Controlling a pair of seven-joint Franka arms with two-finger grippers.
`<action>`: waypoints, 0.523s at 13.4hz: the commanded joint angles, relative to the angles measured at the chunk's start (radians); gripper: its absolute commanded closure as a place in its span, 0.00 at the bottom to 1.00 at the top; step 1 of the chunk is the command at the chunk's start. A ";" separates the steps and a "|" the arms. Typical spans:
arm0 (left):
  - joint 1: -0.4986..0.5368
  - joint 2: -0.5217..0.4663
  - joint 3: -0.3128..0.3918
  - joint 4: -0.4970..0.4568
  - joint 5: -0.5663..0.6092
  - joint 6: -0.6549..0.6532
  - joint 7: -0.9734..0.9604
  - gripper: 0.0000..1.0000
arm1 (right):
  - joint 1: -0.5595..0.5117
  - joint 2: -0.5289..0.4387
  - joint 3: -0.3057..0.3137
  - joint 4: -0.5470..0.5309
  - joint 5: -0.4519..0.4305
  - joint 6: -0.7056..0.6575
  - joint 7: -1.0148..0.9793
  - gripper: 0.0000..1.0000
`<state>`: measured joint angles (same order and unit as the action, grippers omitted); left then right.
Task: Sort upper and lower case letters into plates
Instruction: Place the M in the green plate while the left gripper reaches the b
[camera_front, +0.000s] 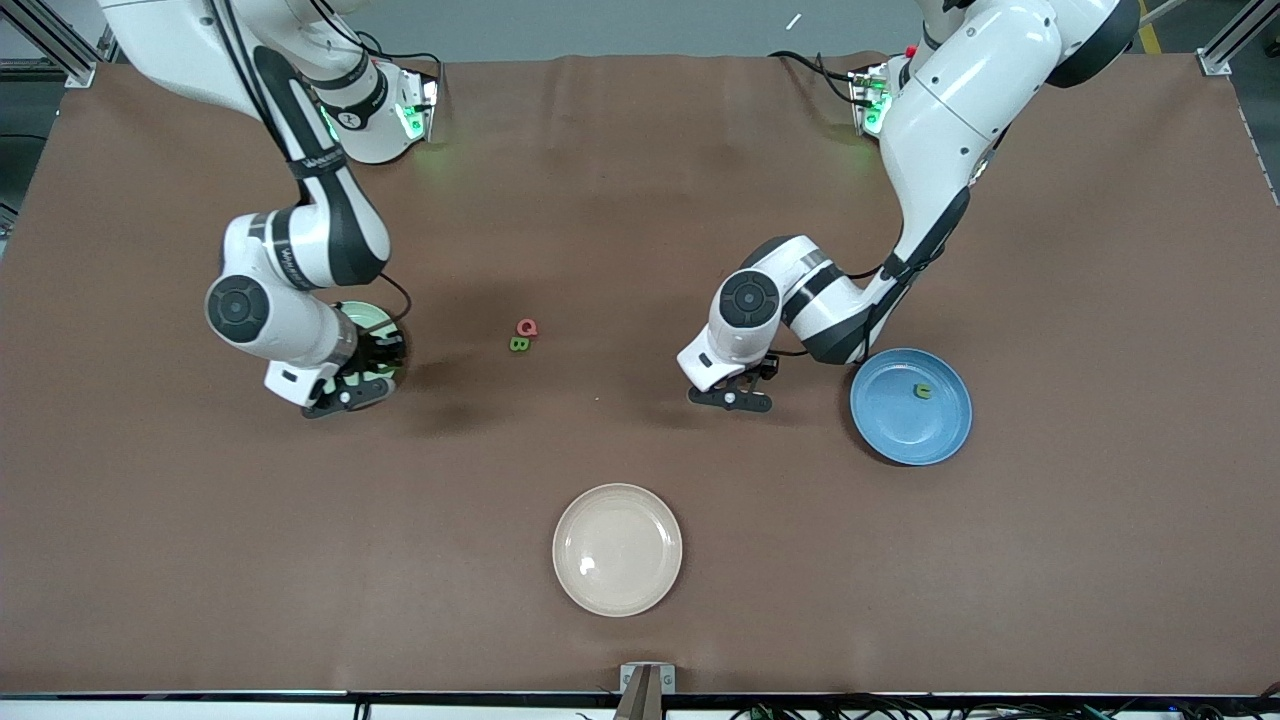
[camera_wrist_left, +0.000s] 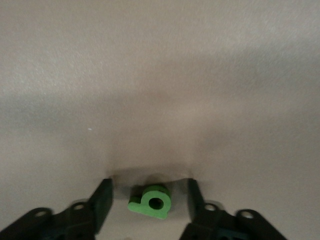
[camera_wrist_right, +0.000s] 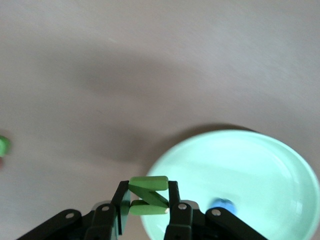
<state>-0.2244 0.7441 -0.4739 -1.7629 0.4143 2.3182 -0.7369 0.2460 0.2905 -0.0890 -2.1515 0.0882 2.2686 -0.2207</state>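
Plates for sorting: mint green plate (camera_wrist_right: 235, 180) toward the right arm's end of the tabletop (camera_front: 640, 200), mostly hidden in the front view under the right arm's wrist; blue plate (camera_front: 911, 406) toward the left arm's end, just beside the left arm's wrist. Inside the mint green plate, a small blue piece (camera_wrist_right: 221, 204), letter not readable. Inside the blue plate, a small green piece (camera_front: 924, 391), letter not readable.

Right hand (camera_wrist_right: 148, 200) over the rim of the mint green plate, fingers clamped on a green letter Z (camera_wrist_right: 148, 195), held clear of the plate.

Left hand (camera_wrist_left: 149, 202) low over bare tabletop beside the blue plate, fingers apart, one on each side of a bright green letter (camera_wrist_left: 150, 201) with a round hole, lying flat on the tabletop; small gaps visible between letter and each finger, no contact.

Between the two arms, a red letter Q (camera_front: 527, 327) and a green letter B (camera_front: 518, 344), touching or nearly so, the B nearer the front camera.

Cream-white plate (camera_front: 617, 549) nearest the front camera, midway along the tabletop, well apart from both arms.
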 joint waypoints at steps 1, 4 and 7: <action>-0.001 -0.008 0.000 -0.024 0.023 0.001 -0.027 0.41 | -0.071 -0.053 0.018 -0.083 -0.034 0.038 -0.057 1.00; -0.001 -0.009 -0.002 -0.030 0.021 -0.002 -0.035 0.53 | -0.096 -0.044 0.020 -0.157 -0.034 0.139 -0.077 1.00; 0.000 -0.011 -0.002 -0.033 0.021 -0.003 -0.045 0.68 | -0.100 -0.039 0.020 -0.185 -0.033 0.180 -0.077 1.00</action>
<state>-0.2247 0.7385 -0.4803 -1.7655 0.4143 2.3155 -0.7503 0.1654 0.2827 -0.0876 -2.2934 0.0689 2.4235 -0.2929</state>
